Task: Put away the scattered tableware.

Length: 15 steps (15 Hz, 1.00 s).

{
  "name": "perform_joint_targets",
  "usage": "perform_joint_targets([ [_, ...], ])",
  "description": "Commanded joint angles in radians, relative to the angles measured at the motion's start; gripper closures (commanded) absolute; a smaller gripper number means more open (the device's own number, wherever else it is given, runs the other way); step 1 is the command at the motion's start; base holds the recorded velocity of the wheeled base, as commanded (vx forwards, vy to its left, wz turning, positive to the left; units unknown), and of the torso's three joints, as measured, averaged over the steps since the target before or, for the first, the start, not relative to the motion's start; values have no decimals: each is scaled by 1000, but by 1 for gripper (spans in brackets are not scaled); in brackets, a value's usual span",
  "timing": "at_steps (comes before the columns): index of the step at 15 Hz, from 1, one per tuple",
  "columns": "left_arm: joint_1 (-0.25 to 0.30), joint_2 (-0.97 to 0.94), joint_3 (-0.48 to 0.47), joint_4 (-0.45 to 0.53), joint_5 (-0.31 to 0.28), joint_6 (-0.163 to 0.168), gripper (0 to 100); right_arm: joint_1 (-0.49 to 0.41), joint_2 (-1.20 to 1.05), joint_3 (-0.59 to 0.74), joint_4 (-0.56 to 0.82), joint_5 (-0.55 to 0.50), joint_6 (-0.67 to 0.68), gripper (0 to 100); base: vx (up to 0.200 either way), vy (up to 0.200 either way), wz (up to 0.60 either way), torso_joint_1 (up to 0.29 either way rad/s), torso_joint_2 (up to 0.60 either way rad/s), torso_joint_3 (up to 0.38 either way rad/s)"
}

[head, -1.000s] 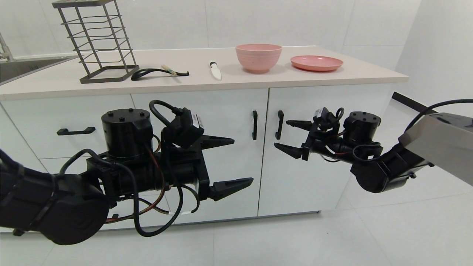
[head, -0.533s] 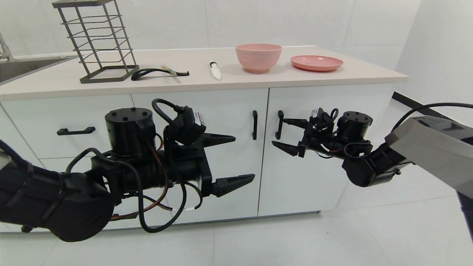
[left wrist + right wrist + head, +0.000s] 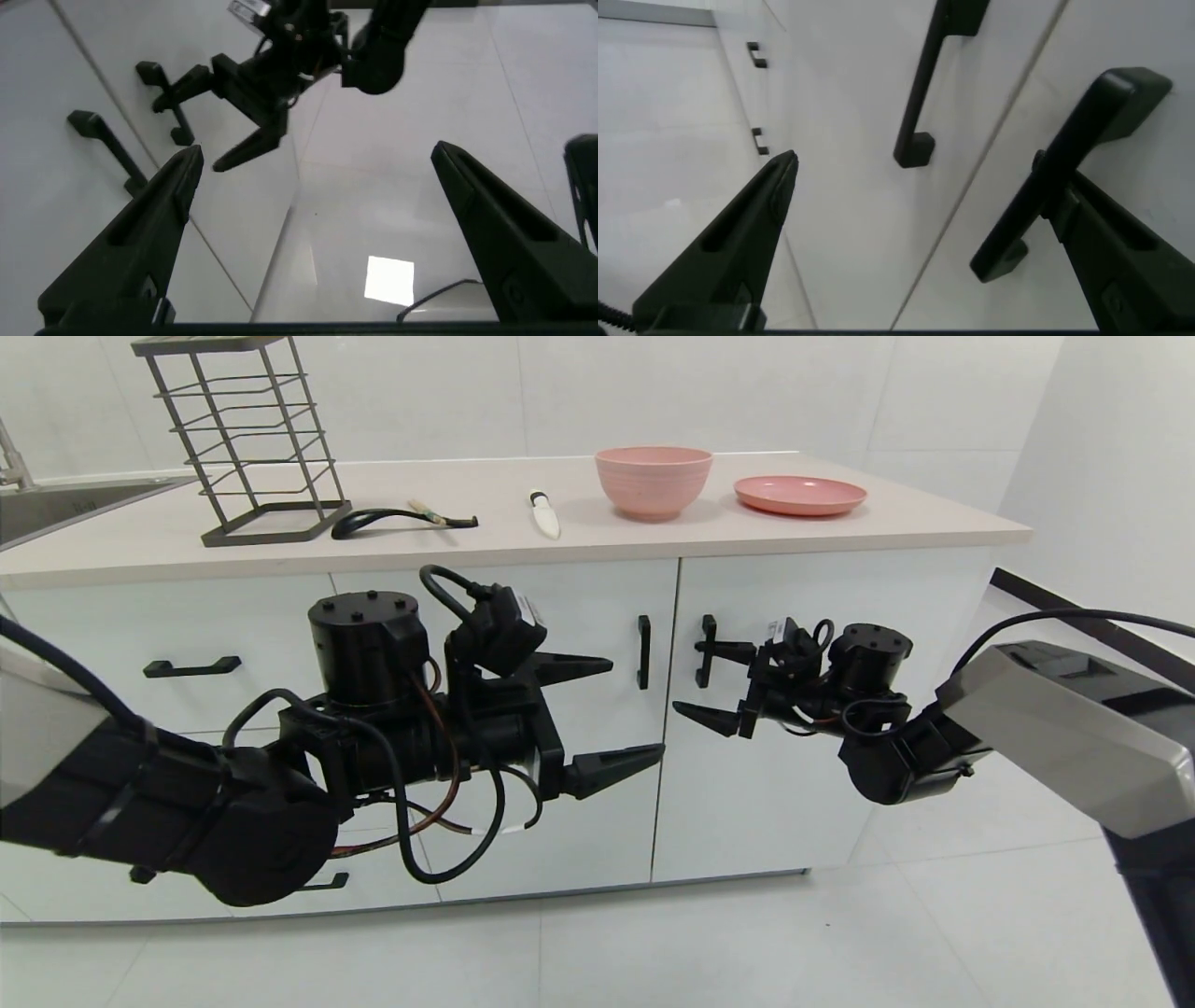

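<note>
Head view: left gripper [image 3: 637, 707], right gripper [image 3: 688, 677] agape, empty; one bowl [image 3: 653, 481], one plate [image 3: 800, 495], maybe three utensils [image 3: 544, 515].

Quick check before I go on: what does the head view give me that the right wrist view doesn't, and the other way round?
Head view: the countertop with the wire rack, black ladle, white knife, pink bowl and pink plate, plus the open left gripper in front of the cabinet.
Right wrist view: the cabinet doors up close, with one finger overlapping a door handle; contact is unclear.
Shared: the open right gripper and both door handles.
</note>
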Motion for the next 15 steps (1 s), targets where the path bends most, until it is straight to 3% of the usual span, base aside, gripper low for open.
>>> perform_joint_targets([
  [1,-9,23,-12,-14,18,-19,0,3,6,2,-1,51,0,0,0,0,0,0,0,0],
  [3,-18,43,-29,-36,19,-45,0,3,3,8,-21,100,3,0,0,0,0,0,0,0],
  [7,-18,93,-86,-57,19,-48,0,3,-37,102,-95,107,40,0,0,0,0,0,0,0],
  [11,-41,169,-144,-95,19,-48,0,4,-123,340,-253,132,87,0,0,0,0,0,0,0],
  [12,-54,198,-184,-102,19,-50,0,4,-166,456,-330,146,116,0,0,0,0,0,0,0],
  [15,-77,241,-247,-103,22,-69,0,0,-232,588,-351,172,129,0,0,0,0,0,0,0],
])
